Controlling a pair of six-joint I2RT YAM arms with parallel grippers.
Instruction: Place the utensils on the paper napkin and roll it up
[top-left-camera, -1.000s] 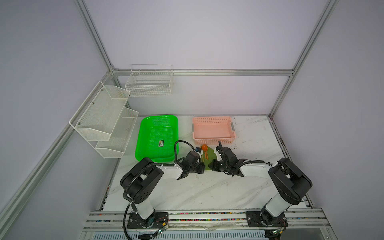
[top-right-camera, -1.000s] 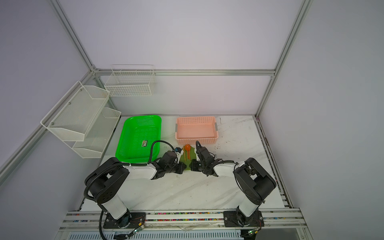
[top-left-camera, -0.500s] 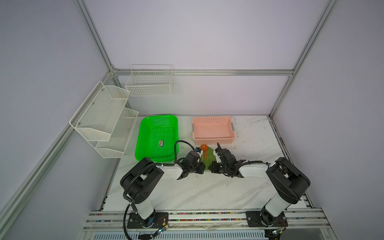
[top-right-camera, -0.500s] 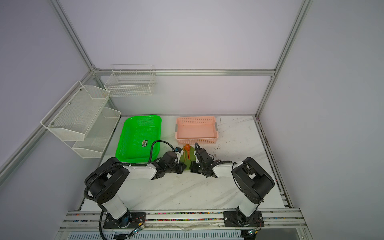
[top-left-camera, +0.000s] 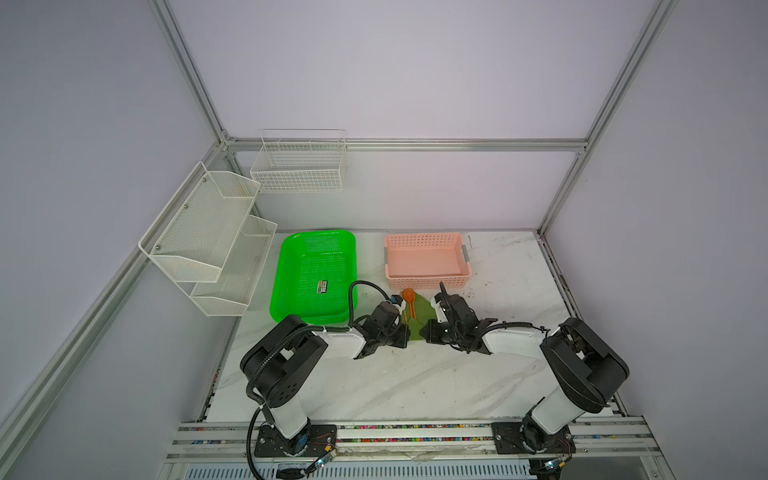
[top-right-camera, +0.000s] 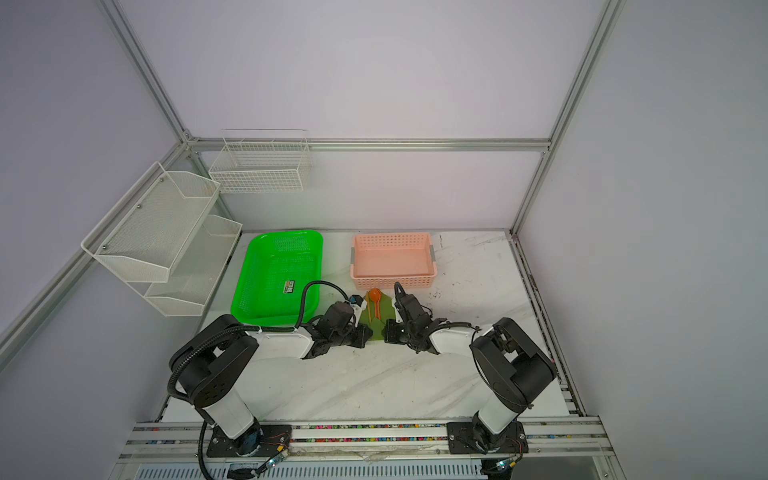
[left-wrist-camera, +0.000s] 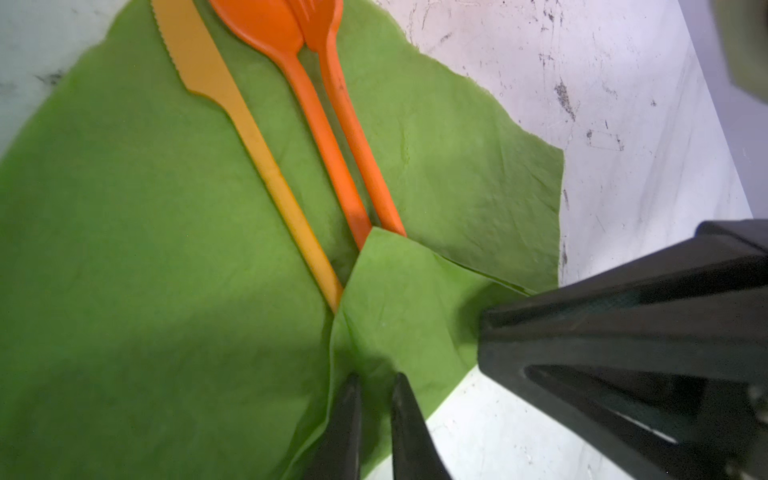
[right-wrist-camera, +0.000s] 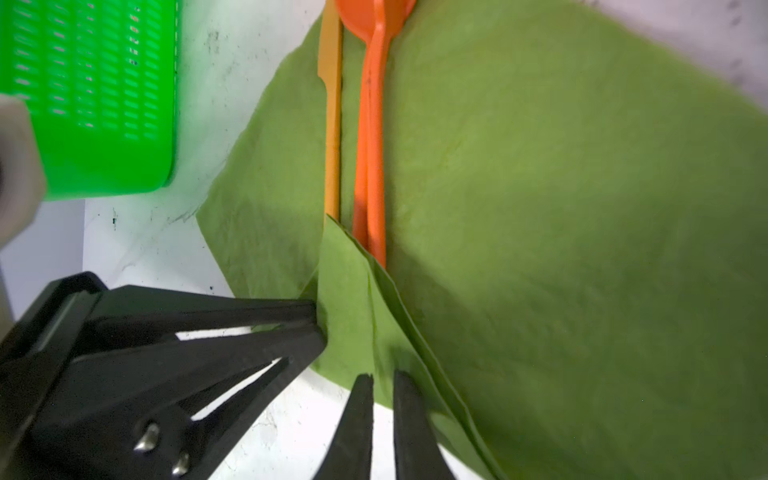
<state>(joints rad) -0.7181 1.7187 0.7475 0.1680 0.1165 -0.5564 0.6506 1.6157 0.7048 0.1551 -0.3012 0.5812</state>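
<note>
The olive-green paper napkin (top-left-camera: 420, 316) (top-right-camera: 384, 311) lies just in front of the pink basket. On it lie the orange utensils: a knife (left-wrist-camera: 249, 124), a spoon (left-wrist-camera: 311, 104) and a fork (left-wrist-camera: 353, 124), side by side, with the spoon bowl (top-left-camera: 408, 294) nearest the basket. The napkin's near corner (left-wrist-camera: 395, 299) (right-wrist-camera: 345, 291) is folded up over the handle ends. My left gripper (left-wrist-camera: 376, 386) (top-left-camera: 402, 334) is shut on that flap. My right gripper (right-wrist-camera: 382, 382) (top-left-camera: 427, 332) pinches the flap's edge from the other side. The two grippers nearly touch.
A bright green perforated tray (top-left-camera: 316, 270) (right-wrist-camera: 91, 95) sits to the left of the napkin, and a pink basket (top-left-camera: 426, 259) stands behind it. White wire racks (top-left-camera: 208, 232) hang on the left wall, and a wire basket (top-left-camera: 299, 166) hangs on the back wall.
The right arm has edged slightly away from the middle. Both grippers stay at the napkin's near corner.
</note>
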